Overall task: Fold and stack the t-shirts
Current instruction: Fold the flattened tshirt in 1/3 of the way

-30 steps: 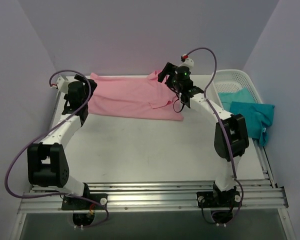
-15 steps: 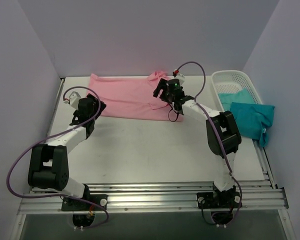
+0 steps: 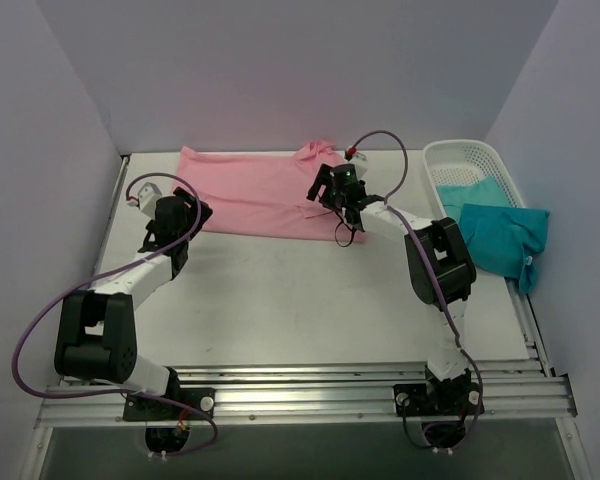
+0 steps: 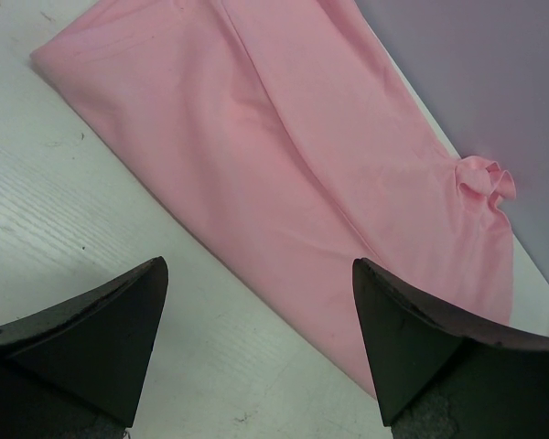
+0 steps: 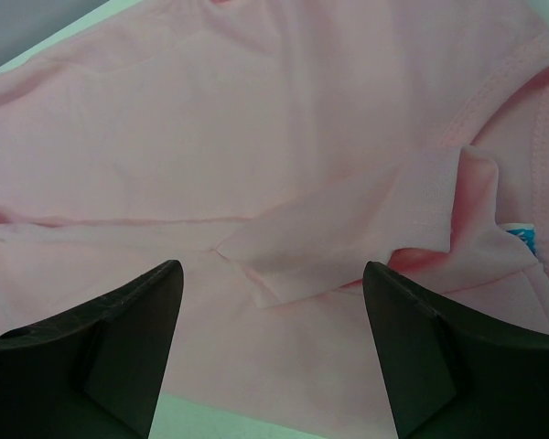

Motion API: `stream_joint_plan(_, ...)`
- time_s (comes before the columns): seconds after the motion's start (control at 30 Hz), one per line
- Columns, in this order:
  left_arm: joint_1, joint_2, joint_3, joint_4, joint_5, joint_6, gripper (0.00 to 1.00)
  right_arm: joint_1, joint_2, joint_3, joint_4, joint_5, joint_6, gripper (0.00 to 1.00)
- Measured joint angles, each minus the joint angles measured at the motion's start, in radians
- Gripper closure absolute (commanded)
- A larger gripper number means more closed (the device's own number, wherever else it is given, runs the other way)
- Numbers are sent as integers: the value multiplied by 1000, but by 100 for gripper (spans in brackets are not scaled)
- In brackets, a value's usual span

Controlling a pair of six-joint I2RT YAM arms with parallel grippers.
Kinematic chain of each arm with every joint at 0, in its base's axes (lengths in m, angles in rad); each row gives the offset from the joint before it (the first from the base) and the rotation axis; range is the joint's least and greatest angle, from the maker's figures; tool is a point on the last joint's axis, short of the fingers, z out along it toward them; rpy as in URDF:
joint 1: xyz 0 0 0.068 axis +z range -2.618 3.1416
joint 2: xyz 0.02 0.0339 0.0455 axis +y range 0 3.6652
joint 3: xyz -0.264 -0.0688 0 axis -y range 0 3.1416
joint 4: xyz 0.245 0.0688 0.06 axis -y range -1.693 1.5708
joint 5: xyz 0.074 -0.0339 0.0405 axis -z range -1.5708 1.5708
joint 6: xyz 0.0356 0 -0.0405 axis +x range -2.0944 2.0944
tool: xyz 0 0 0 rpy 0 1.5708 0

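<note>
I am looking into a robot lab cell, a small test booth. I am seeing a plain white table (image 3: 280, 290) standing between bare lilac walls (image 3: 280, 70) that are closing it in on three sides. Two robot arms, the left arm (image 3: 130, 275) and the right arm (image 3: 435, 262), are sitting bolted on aluminium rails (image 3: 310, 400) at the near edge. Purple cables (image 3: 16, 355) are looping openly from them. On the table a pink t-shirt (image 3: 250, 190) is lying flat. At the right side, teal t-shirts (image 3: 505, 235) are lying in and over a white lattice basket (image 3: 470, 158). The light is falling evenly everywhere.
</note>
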Motion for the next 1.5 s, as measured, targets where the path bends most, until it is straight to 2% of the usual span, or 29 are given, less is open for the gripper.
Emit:
stream_joint_plan(0.43, 0, 35, -8, 34, 5, 3, 10, 0, -2, -85, 22, 3, 23, 25)
stream_joint_plan(0.7, 0, 42, -14, 38, 8, 3, 10, 0, 0, -79, 21, 5, 22, 25)
stream_joint_plan(1.03, 0, 42, -15, 41, 7, 6, 9, -2, 63, 54, 7, 6, 7, 25)
stream_joint_plan(1.5, -5, 64, -15, 50, 7, 7, 10, -10, 38, -18, 0, 6, 6, 25)
